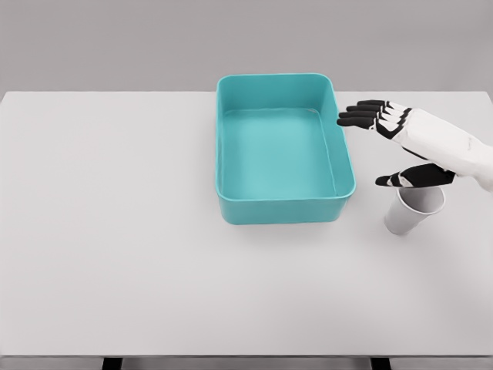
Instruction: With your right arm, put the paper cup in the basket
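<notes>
1 view, from the head: the paper cup (412,211) stands upright on the table (115,231), just right of the teal basket (281,211). A careless sweep could topple it. The right hand (397,146) hovers above, fingers spread, thumb over the cup's rim, gripping nothing.

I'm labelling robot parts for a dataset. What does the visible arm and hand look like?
Only the right arm shows: a smooth white shell on forearm and back of the right hand, with black fingers banded white at the knuckles and a black thumb. No cables or markings visible.
</notes>
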